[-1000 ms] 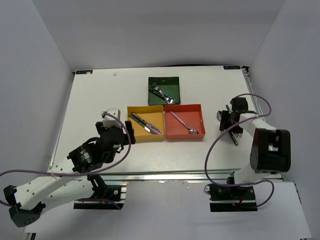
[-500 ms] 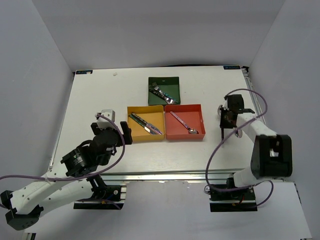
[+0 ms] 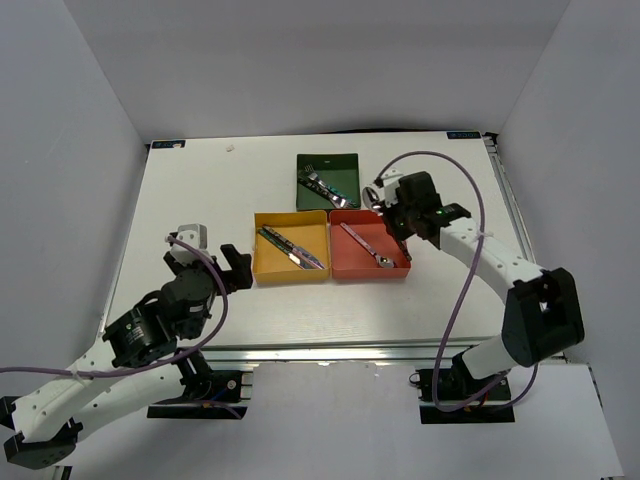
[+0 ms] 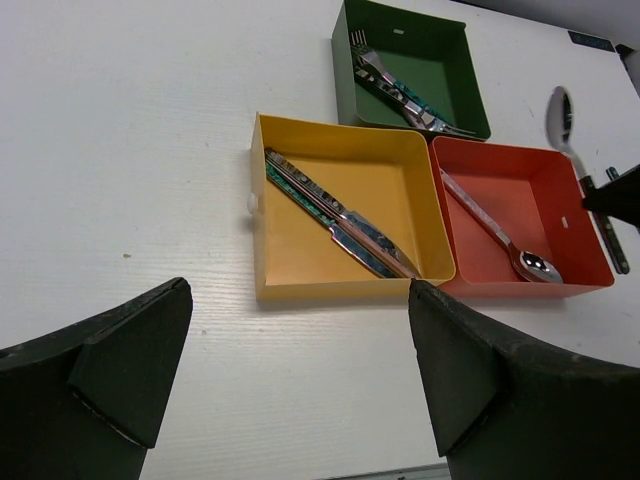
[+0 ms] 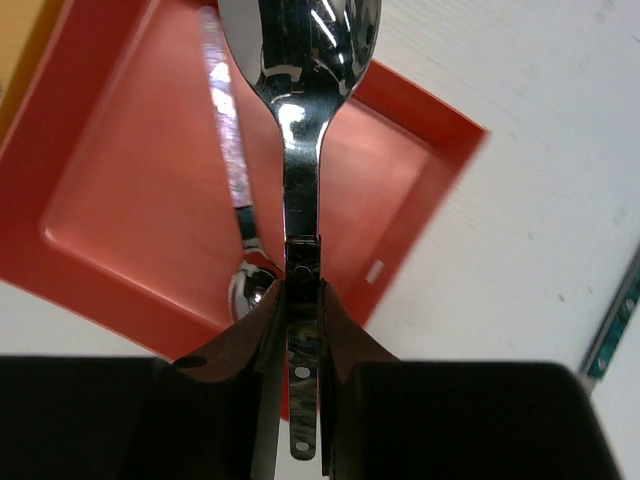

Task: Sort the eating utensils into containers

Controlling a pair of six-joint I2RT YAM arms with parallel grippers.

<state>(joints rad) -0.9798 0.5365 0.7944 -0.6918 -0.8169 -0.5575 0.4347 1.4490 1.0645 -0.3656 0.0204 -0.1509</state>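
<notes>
**Right arm bringing a spoon to the red tray.** The right tool (image 5: 303, 300) is pressed onto the dark handle of the held spoon (image 5: 300, 150). Its jaws pinch the handle just behind the neck, and the bowl leads away from the wrist.

The spoon hangs over the far right corner of the red tray (image 3: 352, 262). Seen from above, its bowl reaches past the far rim towards the green tray (image 3: 345, 168), so the red tray's middle lies to the near left of the tool. Height above the tray floor cannot be told. The spoon's long axis runs roughly parallel to the pink-handled spoon (image 5: 232, 180) lying diagonally in that tray, with the bowls at opposite ends.

Judged step: carry inward and lower for release. The right arm is plainly the nearer.

The yellow tray (image 4: 290, 250), holding knives (image 4: 340, 220), touches the red tray's left wall. The green tray, holding forks (image 4: 395, 90), stands just beyond both. Bare worktop (image 3: 200, 190) lies right of the red tray, where a teal-handled utensil (image 5: 612, 325) waits.

The left tool (image 4: 298, 330) is spread wide and empty. It hangs over the near left worktop, well apart from the trays.
</notes>
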